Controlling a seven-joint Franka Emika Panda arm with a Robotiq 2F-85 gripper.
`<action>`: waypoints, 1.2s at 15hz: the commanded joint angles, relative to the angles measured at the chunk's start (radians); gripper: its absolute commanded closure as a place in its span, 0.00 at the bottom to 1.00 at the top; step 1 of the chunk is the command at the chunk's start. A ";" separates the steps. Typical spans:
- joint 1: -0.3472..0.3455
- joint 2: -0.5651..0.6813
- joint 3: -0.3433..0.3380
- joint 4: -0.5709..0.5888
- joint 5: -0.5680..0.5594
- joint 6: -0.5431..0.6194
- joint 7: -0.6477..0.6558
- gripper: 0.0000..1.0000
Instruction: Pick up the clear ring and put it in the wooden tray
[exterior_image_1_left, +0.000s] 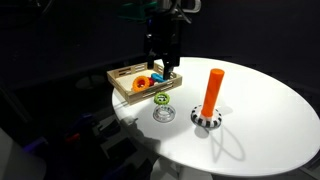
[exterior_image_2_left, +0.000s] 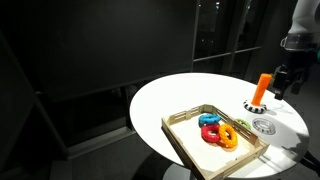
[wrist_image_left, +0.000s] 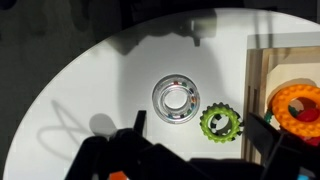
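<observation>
Just ahead of the spread hand (exterior_image_1_left: 164, 66) lies the clear ring (wrist_image_left: 177, 98), untouched.

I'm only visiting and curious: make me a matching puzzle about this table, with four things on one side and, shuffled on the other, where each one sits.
Things:
1. clear ring
2. green ring
3. orange ring
4. orange peg

Places:
A. upright on the black-and-white base
B. inside the wooden tray
C. on the table, right beside the tray's rim
D. on the table, with another ring between it and the tray

Pairs: 1-D, 2-C, 3-B, 4-A
</observation>
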 joint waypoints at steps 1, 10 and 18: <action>-0.009 0.078 -0.008 0.002 -0.024 0.092 0.056 0.00; -0.009 0.244 -0.059 -0.006 -0.120 0.231 0.178 0.00; 0.017 0.353 -0.120 0.004 -0.213 0.328 0.309 0.00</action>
